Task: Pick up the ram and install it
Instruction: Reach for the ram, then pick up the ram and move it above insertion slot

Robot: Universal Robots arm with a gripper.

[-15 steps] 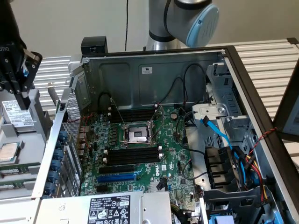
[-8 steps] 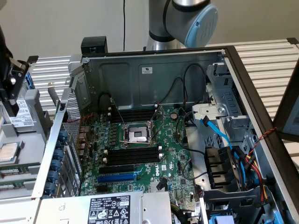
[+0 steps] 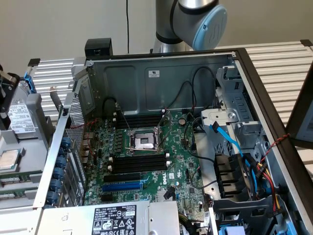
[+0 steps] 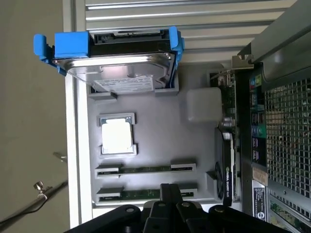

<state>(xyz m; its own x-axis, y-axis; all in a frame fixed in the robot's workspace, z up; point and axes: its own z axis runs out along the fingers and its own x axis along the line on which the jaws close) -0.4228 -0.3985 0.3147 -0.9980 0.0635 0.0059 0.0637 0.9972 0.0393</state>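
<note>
We see the matte black gripper (image 4: 169, 190) with its fingers clenched together and nothing between them. It sits close above the ram (image 4: 141, 194), a thin, flat green stick lying in a groove of the smooth grey plastic tray (image 4: 194, 145). A second green stick (image 4: 146, 169) fills the neighbouring groove, near a square silvery processor (image 4: 116, 136).

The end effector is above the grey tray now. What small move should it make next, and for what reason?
Probably open the end effector. It is shut and hangs over the ram, the stick farther from the CPU, which lies in its slot of the grey tray. Shut jaws cannot go around the stick.
</note>
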